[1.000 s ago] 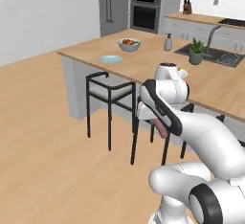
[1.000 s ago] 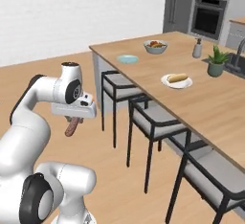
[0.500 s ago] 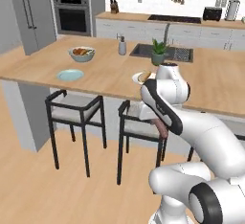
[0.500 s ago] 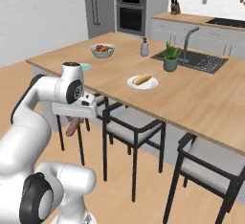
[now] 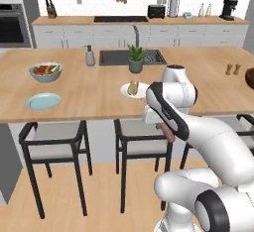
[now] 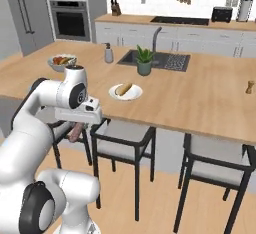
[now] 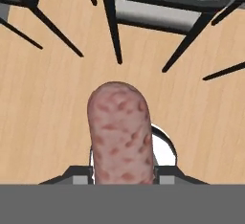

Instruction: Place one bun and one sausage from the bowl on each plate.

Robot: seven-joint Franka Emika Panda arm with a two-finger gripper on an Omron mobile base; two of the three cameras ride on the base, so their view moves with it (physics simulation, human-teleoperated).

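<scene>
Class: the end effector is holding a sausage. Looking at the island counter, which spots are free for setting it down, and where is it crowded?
The pale blue plate lies bare. Open wood spreads between it and the white plate, which already holds a bun, and again right of that plate toward the shakers. It is crowded around the sink, with the plant and soap bottle. The end effector grips the sausage.

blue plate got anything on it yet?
No, the pale blue plate lies bare on the counter; the sausage is in the gripper.
</scene>
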